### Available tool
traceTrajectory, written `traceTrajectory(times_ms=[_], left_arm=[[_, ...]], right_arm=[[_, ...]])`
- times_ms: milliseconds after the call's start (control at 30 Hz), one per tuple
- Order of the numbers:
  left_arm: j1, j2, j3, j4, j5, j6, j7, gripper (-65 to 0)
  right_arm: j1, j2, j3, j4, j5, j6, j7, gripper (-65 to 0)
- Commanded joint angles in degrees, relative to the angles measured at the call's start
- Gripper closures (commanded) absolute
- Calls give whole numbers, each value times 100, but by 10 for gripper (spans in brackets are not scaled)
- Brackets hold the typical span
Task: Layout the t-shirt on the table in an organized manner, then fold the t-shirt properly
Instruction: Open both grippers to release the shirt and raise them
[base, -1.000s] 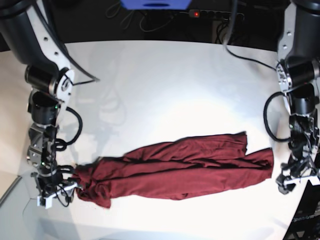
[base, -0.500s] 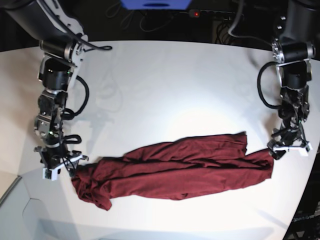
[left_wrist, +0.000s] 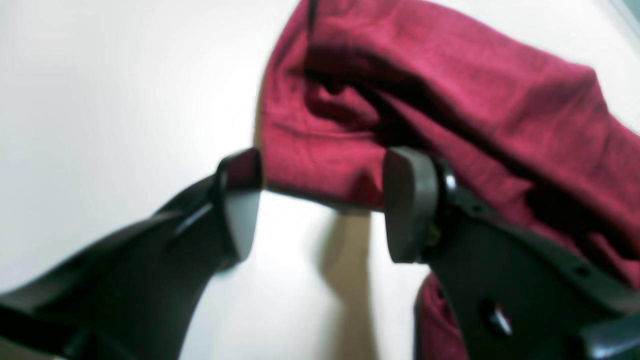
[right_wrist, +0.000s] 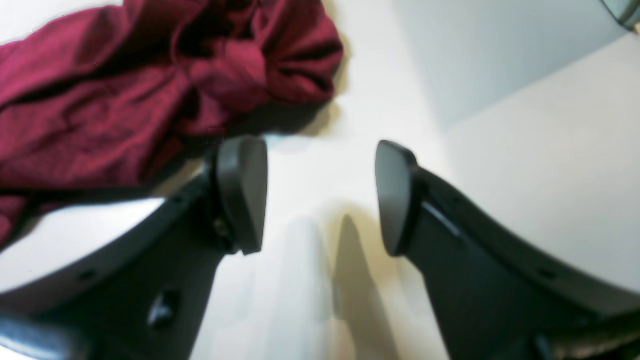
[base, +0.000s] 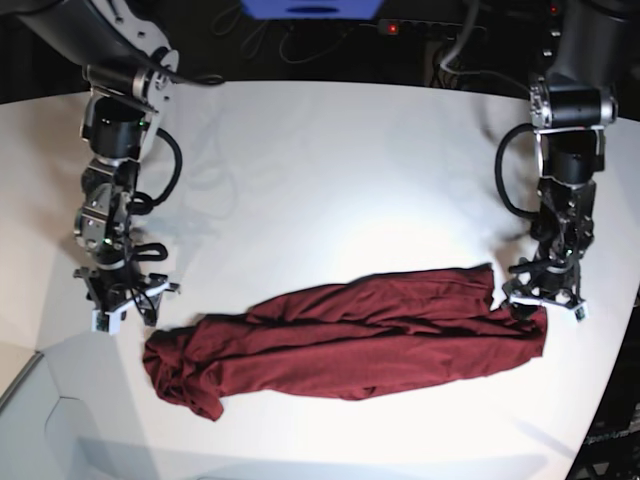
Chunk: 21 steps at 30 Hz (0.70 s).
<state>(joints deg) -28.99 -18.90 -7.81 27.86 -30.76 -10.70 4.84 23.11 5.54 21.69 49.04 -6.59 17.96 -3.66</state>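
Observation:
The dark red t-shirt (base: 350, 335) lies bunched in a long crumpled strip across the near part of the white table (base: 330, 170). My left gripper (base: 545, 300) stands at the strip's right end. In the left wrist view it (left_wrist: 322, 200) is open, and the t-shirt's (left_wrist: 450, 100) hem lies at its fingertips (left_wrist: 407, 200). My right gripper (base: 120, 305) hovers up and to the left of the knotted left end, apart from it. In the right wrist view it (right_wrist: 320, 195) is open over bare table (right_wrist: 525, 165), with the t-shirt (right_wrist: 150, 90) off to the upper left.
A power strip (base: 430, 28) with a red light, cables and a blue object (base: 310, 8) sit beyond the table's far edge. The table's curved edge runs close to my left arm at the right. A grey panel (base: 20, 400) adjoins the near left corner.
Both grippers moved toward the far side. The right one left the shirt's left end; the left one shifted inward onto the right end. The shirt has stayed in place.

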Motion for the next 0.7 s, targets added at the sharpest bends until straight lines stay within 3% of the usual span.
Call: traceTrajectory(times_ms=[0,133,200,400,433,667], left_arm=[[-156,-5,-14,85,92,-51,-5,-366],[-156,13,-23,-47,294,-51,-5,-364],[-156,13,-23,-223,285,-51,-23,-328],[-164,13,3,-742,276,-25,-1042,-22],[-164,13,3,-830,276,-16,-1104,0],[-164,13,-23,-680,259,-16,-1095,-2]], right_arm=[[163,48,-2,112,57,11,177,-328],[155,57,-2,112,57,11,168,-328],[155,57,-2,112,57,11,168,-328],[155,57,-2,112,57,11,168,-328],[155,57,-2,112,57,11,168,-328],[155,57,-2,103,57,11,168,-328]])
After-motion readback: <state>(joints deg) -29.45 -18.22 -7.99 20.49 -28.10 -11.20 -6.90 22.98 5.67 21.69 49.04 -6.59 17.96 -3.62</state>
